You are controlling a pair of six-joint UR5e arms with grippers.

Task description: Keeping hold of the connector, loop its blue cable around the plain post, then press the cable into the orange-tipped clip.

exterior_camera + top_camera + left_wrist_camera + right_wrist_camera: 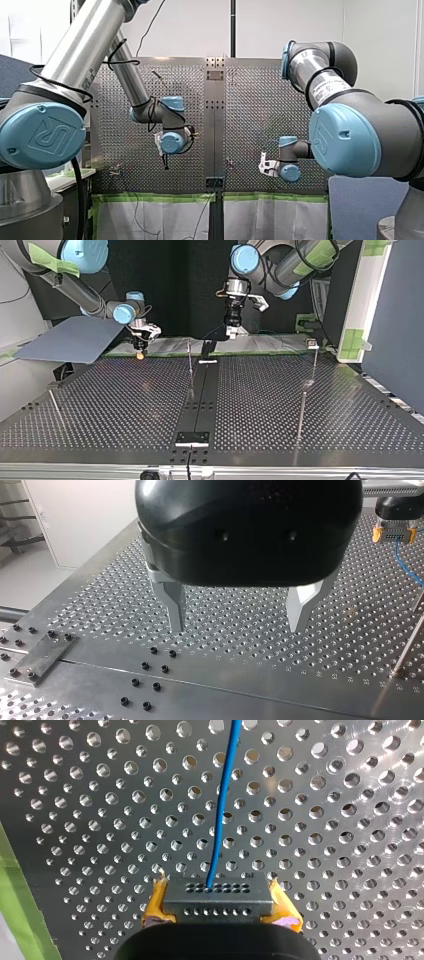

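In the right wrist view my right gripper (220, 904) is shut, its yellow pads (156, 901) on both sides of a dark grey connector (218, 892). The blue cable (223, 805) runs from the connector straight ahead over the perforated plate. My left gripper (237, 627) is black with metal fingers (175, 605) and stands open above the plate, with nothing between them. Beyond it, the left wrist view shows my right gripper (395, 527) with the cable (406, 565) hanging from it. In the top view my right gripper (139, 351) is at the far left and my left gripper (231, 332) is near the far middle.
Thin upright posts stand on the table: one near the centre seam (190, 362), one with a small block on top (314, 357) at the top view's right, one nearer (301, 412), and one at its left (55, 407). A bolted bracket (37, 655) lies on the seam.
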